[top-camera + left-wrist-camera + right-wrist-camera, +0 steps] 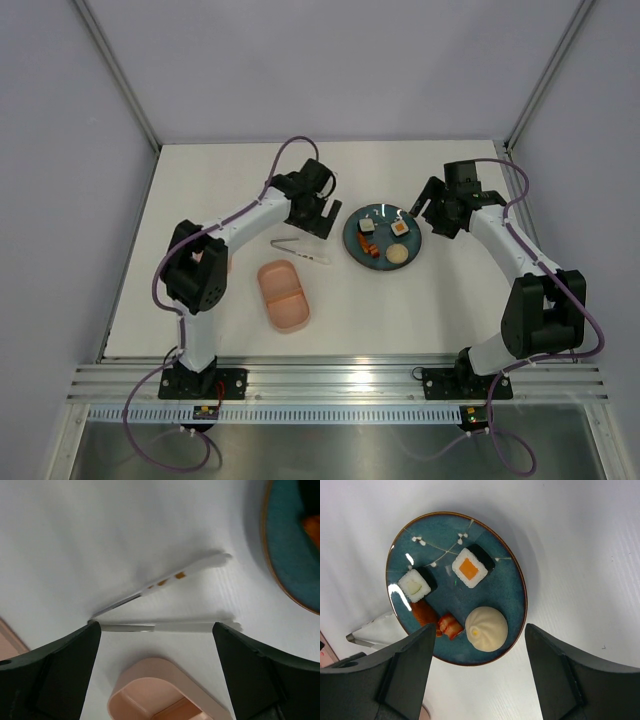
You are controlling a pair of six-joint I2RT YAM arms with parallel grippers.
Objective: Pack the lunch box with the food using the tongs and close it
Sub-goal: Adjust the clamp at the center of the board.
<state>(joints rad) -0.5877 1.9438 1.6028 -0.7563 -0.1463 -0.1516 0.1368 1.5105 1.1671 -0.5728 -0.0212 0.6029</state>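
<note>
Because the tongs [300,249] lie flat near the middle of the table [400,310], the left gripper [318,214] hangs over them with jaws spread wide on either side, gripping nothing, apparently placed for a pickup. The right gripper [436,213], jaws likewise wide and empty, hovers over the teal plate [351,236] right of centre, which carries all the food [470,569]: two rice cubes, two sausage bits, one bun. The lunch box [283,296], toward the near edge, stands open, both compartments empty.
</note>
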